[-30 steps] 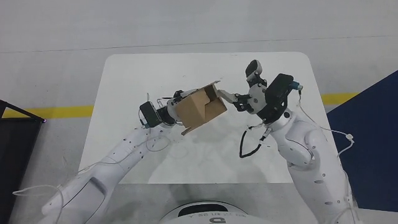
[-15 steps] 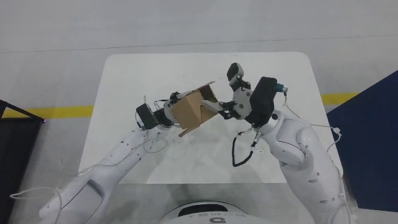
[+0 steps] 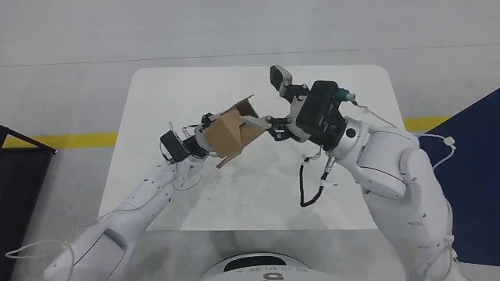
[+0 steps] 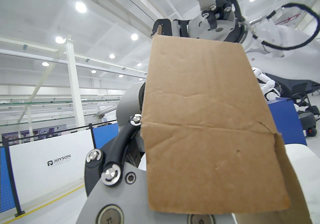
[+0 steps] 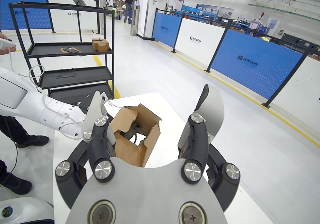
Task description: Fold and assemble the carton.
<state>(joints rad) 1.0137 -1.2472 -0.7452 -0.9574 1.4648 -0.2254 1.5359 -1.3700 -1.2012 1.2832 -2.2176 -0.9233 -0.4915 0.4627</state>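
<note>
Both fingers of my right gripper (image 5: 153, 100) spread wide, nothing held. One finger (image 5: 100, 120) sits at the flap edge of carton (image 5: 136, 135); contact unclear. Other finger well apart. Carton aloft over table (image 3: 258, 195), clamped at far end by my left gripper (image 3: 201, 134). Mouth opens toward right gripper, so right arm nearer loose flaps. I judge folding falls to it.

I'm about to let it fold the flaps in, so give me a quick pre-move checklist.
1. Hold of left gripper on brown cardboard carton: ok.
2. Opening of right gripper: ok, spread wide.
3. Carton's open end facing the right gripper: ok.
4. Carton's end flaps folded shut: not ok, they stand open.
5. Contact between a right finger and a flap: cannot tell.
</note>
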